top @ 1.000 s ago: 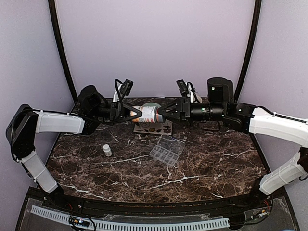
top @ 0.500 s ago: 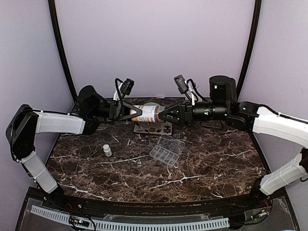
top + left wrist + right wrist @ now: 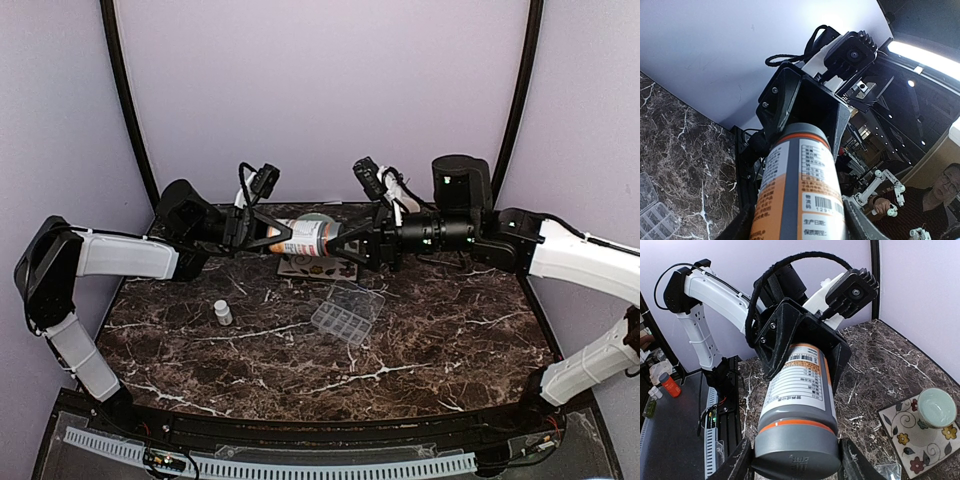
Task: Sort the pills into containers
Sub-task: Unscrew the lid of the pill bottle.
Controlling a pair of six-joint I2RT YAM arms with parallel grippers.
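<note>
An orange bottle (image 3: 308, 237) with a white label hangs level in the air above the back of the table, held from both ends. My left gripper (image 3: 283, 238) is shut on its body (image 3: 800, 190), one finger on each side. My right gripper (image 3: 340, 240) is shut on its grey cap (image 3: 797, 452). The clear pill box (image 3: 347, 311), with its containers in two rows, lies on the marble in front of and below the bottle; a corner of the box (image 3: 650, 212) shows in the left wrist view. No pills show in any view.
A tiny white bottle (image 3: 223, 313) stands on the marble at the left. A patterned tile (image 3: 318, 266) lies under the held bottle near the back wall, and a pale green cup (image 3: 936, 407) sits on that tile (image 3: 907, 442). The table (image 3: 430, 340) is dark veined marble.
My right wrist has rolled, its camera swinging up and to the left, with the gripper still on the cap. The bottle and my left arm have stayed in place.
</note>
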